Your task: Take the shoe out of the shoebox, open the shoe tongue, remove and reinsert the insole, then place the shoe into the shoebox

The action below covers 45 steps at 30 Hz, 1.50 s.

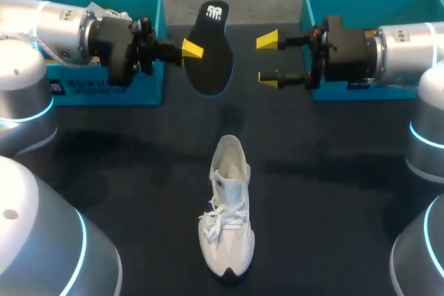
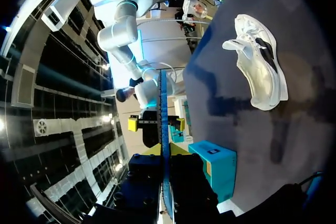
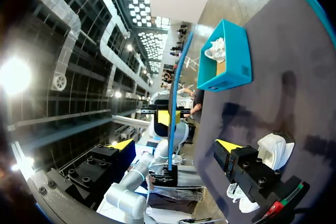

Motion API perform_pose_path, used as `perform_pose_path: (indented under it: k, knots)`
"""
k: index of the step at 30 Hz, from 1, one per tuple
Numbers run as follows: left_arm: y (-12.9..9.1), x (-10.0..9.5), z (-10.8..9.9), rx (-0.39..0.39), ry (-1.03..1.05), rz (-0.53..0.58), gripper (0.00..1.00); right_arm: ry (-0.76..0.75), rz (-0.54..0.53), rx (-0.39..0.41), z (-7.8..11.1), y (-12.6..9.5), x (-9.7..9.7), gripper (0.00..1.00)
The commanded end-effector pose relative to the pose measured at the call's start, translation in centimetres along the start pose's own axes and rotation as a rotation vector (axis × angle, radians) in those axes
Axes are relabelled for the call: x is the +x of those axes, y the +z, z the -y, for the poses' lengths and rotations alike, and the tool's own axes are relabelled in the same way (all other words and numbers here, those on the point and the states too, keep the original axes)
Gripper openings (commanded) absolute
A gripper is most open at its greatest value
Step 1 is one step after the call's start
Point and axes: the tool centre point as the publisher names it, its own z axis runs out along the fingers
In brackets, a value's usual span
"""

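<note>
The white shoe point(image 1: 227, 209) lies on the black table point(image 1: 333, 192), toe toward the front edge, and shows in both wrist views point(image 2: 260, 64) point(image 3: 275, 150). High over the table's far half, my left gripper point(image 1: 192, 48) is shut on the black insole point(image 1: 214, 53), which is held roughly level. In the left wrist view the insole point(image 2: 164, 124) appears edge-on, pinched in that gripper point(image 2: 164, 153). My right gripper point(image 1: 268, 59) stands open a short way right of the insole, facing it. In the right wrist view the insole point(image 3: 175, 98) is ahead of that gripper point(image 3: 176, 145), clear of both fingers.
A teal shoebox point(image 1: 104, 88) at the far left holds another white shoe point(image 1: 111, 13); it also shows in the right wrist view point(image 3: 226, 56). A second teal box point(image 1: 368, 5) stands at the far right, under my right arm, and shows in the left wrist view point(image 2: 215, 163).
</note>
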Motion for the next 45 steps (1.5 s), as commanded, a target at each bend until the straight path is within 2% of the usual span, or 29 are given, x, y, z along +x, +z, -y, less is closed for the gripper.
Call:
perform_pose_path:
  k: [1,8,16,20,24,26,31,35,45]
  knots:
    - [0.1,0.0,-0.1,0.001,0.003,0.000,0.00,-0.014,0.009,0.008,0.0,0.3,0.1,1.00]
    - [0.1,0.0,-0.1,0.001,0.003,0.000,0.00,-0.029,0.094,0.012,-0.2,1.7,0.7,1.00]
    - [0.1,0.0,-0.1,0.001,0.003,0.000,0.00,0.025,0.120,0.038,0.2,3.5,1.8,1.00]
    - [0.1,0.0,-0.1,0.001,0.003,0.000,0.00,0.042,0.126,0.055,0.5,4.6,1.7,0.86]
    - [0.1,0.0,-0.1,0.001,0.003,0.000,0.00,0.051,0.127,0.084,0.6,5.9,1.5,0.84]
    - [0.1,0.0,-0.1,0.001,0.003,0.000,0.00,0.053,0.121,0.092,0.5,6.4,1.5,0.79]
    - [0.1,0.0,-0.1,0.001,0.003,0.000,0.00,0.056,0.134,0.108,0.3,7.6,1.8,0.60]
    - [0.1,0.0,-0.1,0.001,0.003,0.000,0.00,0.057,0.140,0.106,-0.1,8.4,1.7,0.59]
    - [0.1,0.0,-0.1,0.001,0.003,0.000,0.00,0.065,0.130,0.102,-0.5,9.2,1.2,0.44]
